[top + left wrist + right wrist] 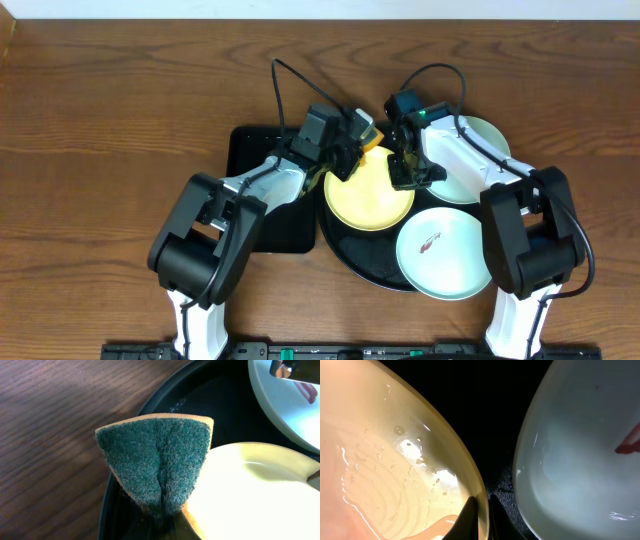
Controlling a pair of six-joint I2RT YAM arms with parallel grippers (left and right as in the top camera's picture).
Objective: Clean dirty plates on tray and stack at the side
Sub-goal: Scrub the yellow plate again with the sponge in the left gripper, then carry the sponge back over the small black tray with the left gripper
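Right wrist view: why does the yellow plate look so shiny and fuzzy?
Right wrist: the yellow plate sits very close to the lens, soft-focused, with glare on its wet surface; left wrist: the sponge is sharp; overhead: evenly lit, crisp.

3 plates (440,250) — 1 round tray (362,255), 1 rectangular tray (250,150) — 1 sponge (155,460)

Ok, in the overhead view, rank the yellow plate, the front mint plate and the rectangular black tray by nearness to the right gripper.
1. yellow plate: the right gripper clamps its rim.
2. front mint plate: close by, toward the robot's base.
3. rectangular black tray: far left, beyond the yellow plate.
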